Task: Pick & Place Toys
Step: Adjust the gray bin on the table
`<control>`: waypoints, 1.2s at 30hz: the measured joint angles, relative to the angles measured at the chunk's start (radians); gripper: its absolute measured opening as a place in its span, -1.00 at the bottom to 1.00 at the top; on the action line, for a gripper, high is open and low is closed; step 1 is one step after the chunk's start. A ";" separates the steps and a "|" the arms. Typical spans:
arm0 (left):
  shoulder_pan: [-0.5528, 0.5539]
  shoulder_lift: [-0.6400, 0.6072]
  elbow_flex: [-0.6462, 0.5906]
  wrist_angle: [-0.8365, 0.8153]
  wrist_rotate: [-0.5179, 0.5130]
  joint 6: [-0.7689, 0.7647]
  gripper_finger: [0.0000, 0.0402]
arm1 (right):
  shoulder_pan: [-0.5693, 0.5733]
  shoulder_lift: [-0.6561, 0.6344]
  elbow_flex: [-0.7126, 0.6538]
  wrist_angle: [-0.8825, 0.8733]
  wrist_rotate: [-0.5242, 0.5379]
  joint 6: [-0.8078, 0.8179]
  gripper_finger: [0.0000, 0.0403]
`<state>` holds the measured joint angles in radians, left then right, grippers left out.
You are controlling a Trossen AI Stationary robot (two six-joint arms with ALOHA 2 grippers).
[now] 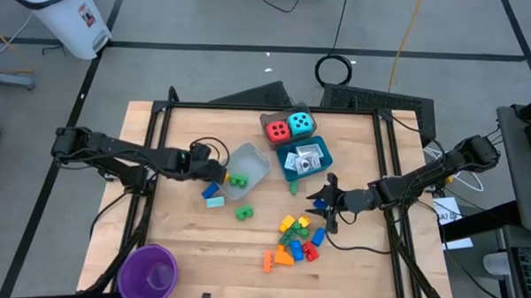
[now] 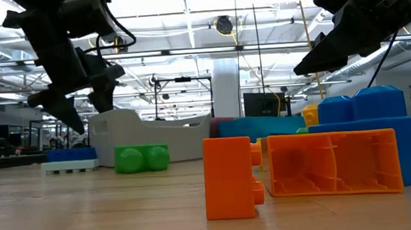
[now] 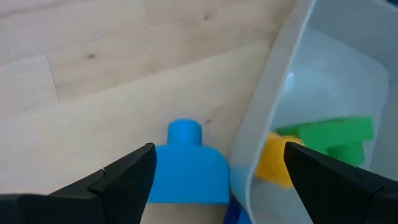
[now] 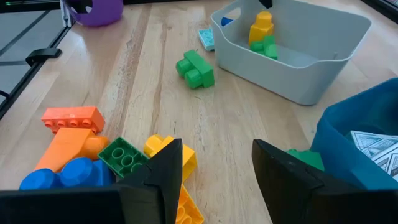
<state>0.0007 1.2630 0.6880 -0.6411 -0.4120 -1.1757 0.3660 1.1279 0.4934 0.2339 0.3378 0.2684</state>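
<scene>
The left jaws [image 3: 214, 168] stand wide and hold nothing, hanging just above a blue brick [image 3: 186, 171] that lies on the worktop [image 1: 183, 235] touching or just beside the outer wall of the grey tray [image 1: 250, 166]. In that tray lie a green brick [image 1: 238, 179] and a yellow brick [image 4: 261, 26]. A cyan brick [image 1: 215, 201] sits on the wood beside the blue one, on the side toward the front edge.

The right jaws [image 4: 214, 165] are only part open and empty, raised over the wood right of the worktop's middle, between the blue tray [image 1: 323, 160] and the brick heap [image 1: 295, 240]. The heap, toward the front edge, mixes yellow, green, blue, red and orange pieces. A loose green brick [image 1: 244, 213] lies between the heap and the grey tray.

The blue tray, near the back edge, carries white packets [image 1: 305, 159]; just behind it stand the red die [image 1: 276, 129] and the cyan die [image 1: 301, 124] side by side. A purple cup [image 1: 148, 270] stands at the front left corner.
</scene>
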 joint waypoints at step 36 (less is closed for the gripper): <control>-0.118 -0.051 0.056 0.287 0.113 0.198 0.77 | 0.000 0.000 0.000 0.001 0.000 0.000 -0.17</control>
<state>-0.1175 1.2120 0.7436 -0.3539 -0.2995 -0.9773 0.3660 1.1278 0.4934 0.2346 0.3378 0.2684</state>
